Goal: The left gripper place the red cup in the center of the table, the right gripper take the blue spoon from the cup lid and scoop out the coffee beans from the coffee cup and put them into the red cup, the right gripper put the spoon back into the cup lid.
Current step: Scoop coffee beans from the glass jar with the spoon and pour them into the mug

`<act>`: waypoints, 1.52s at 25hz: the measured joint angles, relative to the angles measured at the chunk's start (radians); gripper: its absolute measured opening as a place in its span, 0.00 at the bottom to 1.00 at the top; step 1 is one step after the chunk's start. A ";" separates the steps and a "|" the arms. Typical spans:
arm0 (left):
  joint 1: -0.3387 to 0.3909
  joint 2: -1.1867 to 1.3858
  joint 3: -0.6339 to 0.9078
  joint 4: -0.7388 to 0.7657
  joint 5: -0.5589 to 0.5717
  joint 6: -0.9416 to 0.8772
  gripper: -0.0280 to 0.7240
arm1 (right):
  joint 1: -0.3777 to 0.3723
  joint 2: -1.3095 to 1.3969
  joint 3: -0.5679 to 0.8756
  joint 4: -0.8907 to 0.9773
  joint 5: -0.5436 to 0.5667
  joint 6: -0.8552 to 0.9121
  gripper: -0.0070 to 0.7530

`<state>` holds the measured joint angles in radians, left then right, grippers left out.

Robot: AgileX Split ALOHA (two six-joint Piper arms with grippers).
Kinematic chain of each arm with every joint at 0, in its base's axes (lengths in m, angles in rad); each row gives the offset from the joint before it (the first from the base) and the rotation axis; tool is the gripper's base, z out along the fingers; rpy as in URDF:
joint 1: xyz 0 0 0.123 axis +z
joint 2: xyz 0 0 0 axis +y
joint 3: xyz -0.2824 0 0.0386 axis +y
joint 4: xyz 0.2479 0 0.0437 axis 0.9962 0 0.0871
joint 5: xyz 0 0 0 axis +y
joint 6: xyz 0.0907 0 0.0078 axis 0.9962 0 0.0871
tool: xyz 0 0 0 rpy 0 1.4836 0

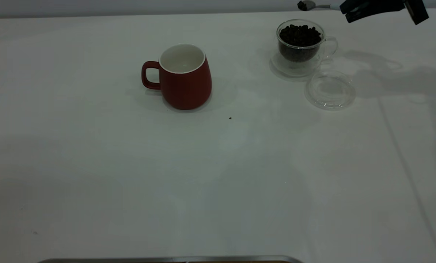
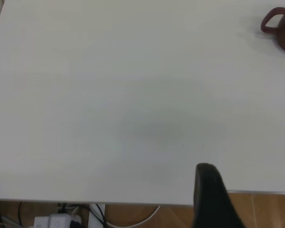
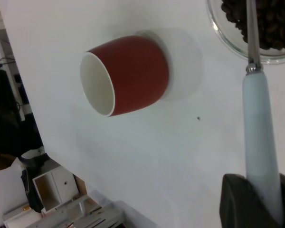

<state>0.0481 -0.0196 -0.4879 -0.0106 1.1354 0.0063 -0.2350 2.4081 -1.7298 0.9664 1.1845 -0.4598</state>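
The red cup (image 1: pixel 183 78) stands upright near the middle of the table (image 1: pixel 130 175), white inside, its handle pointing to the left of the exterior view. At the back right, the coffee cup (image 1: pixel 300 42) is full of coffee beans (image 1: pixel 300 34). The cup lid (image 1: pixel 330 90) lies in front of it with nothing on it. My right gripper (image 1: pixel 346 9) hovers above and behind the coffee cup, shut on the blue spoon (image 3: pixel 260 133). The spoon's bowl (image 1: pixel 307 5) carries dark beans. My left gripper (image 2: pixel 249 209) is open over the table's edge, far from the red cup (image 2: pixel 281 28).
A clear glass saucer (image 1: pixel 287 69) sits under the coffee cup. A small dark speck (image 1: pixel 230 118) lies on the table right of the red cup. A metal edge (image 1: pixel 166 259) runs along the near side. Cables and a socket strip (image 2: pixel 57 219) lie below the table.
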 joint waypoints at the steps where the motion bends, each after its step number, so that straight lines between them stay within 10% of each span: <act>1: 0.000 0.000 0.000 0.000 0.000 0.003 0.66 | 0.000 -0.001 0.000 0.003 0.000 0.000 0.16; 38: 0.000 0.000 0.000 0.000 0.000 0.001 0.66 | 0.160 -0.078 0.000 0.008 0.002 0.001 0.16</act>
<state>0.0481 -0.0196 -0.4879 -0.0106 1.1354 0.0068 -0.0747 2.3304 -1.7298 0.9744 1.1864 -0.4589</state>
